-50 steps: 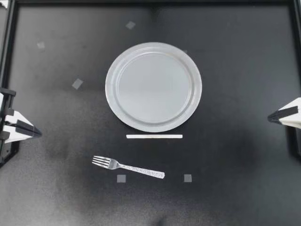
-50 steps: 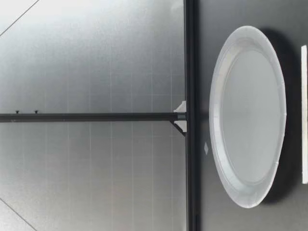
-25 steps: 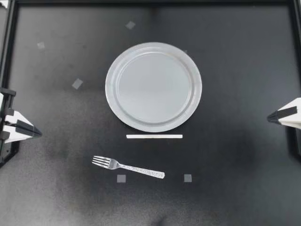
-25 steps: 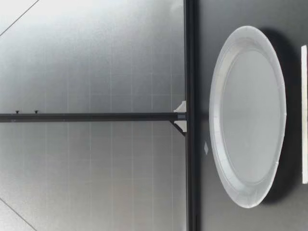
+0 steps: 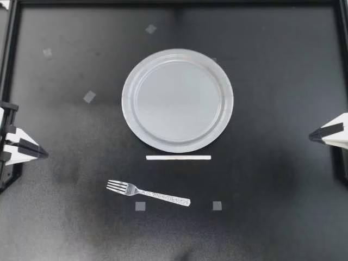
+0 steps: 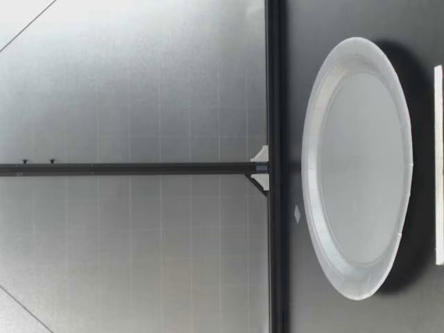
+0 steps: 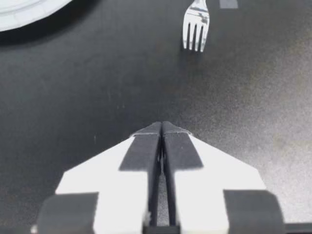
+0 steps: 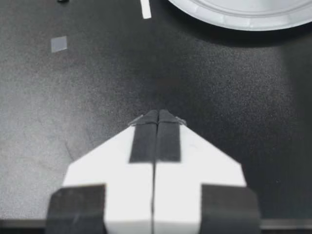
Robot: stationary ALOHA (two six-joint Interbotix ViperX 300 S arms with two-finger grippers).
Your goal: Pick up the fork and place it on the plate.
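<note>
Evidently unstarted: left gripper (image 5: 42,154) and right gripper (image 5: 314,135), both closed and empty, sit far from the silver metal fork (image 5: 148,193) near the round white paper plate (image 5: 177,100); next, open and reach.

The plate (image 5: 177,100) sits centred on the tabletop (image 5: 283,81), the fork (image 5: 148,193) apart from it.
A strip (image 5: 178,157) lies between them, just beside the plate's rim.

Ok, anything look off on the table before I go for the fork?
Nothing stands out. The fork lies flat, apart from the plate, a white strip between them. The plate is bare. My left gripper and my right gripper are shut at the table's sides.
</note>
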